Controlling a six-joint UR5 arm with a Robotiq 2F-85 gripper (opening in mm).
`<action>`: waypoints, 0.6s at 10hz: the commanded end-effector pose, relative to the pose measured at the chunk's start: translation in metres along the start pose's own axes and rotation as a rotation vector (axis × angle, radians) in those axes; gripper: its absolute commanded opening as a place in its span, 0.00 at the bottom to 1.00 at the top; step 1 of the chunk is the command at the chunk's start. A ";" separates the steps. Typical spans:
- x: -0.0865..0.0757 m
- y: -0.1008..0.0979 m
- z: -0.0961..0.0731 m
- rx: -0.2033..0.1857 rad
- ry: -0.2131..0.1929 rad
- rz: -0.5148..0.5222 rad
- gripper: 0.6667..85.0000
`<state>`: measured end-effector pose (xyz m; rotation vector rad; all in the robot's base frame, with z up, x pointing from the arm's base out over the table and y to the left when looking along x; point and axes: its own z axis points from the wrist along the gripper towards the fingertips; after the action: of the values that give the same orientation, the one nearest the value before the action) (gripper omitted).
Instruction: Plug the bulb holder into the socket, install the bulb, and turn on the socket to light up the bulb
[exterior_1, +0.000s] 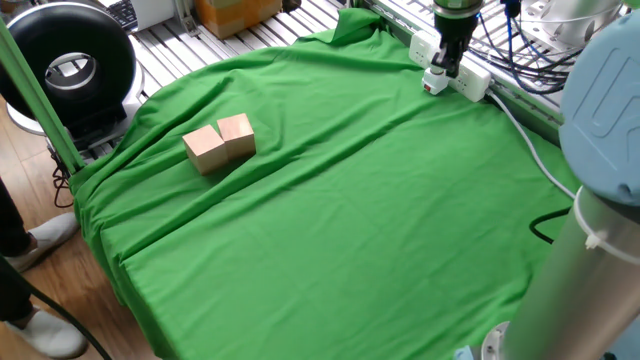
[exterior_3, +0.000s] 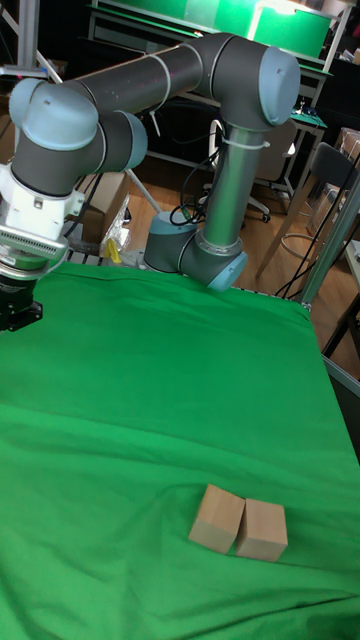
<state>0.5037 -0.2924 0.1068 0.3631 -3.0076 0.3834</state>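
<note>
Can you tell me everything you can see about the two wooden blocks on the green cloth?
The two pale wooden blocks are plain light-tan cubes that look like bare, unpainted wood. They sit upright side by side on the green cloth, pressed together with only a thin seam between them, each turned at a slightly different angle. Nothing else touches them. They lie well away from the long white power strip and the robot's black gripper at the opposite side of the table.
</note>
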 end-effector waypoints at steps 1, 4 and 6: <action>0.005 -0.011 0.002 -0.010 -0.006 -0.017 0.00; 0.012 -0.024 0.004 0.014 0.004 -0.034 0.00; 0.015 -0.038 0.004 0.032 0.004 -0.053 0.00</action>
<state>0.4985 -0.3193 0.1107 0.4224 -2.9857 0.4150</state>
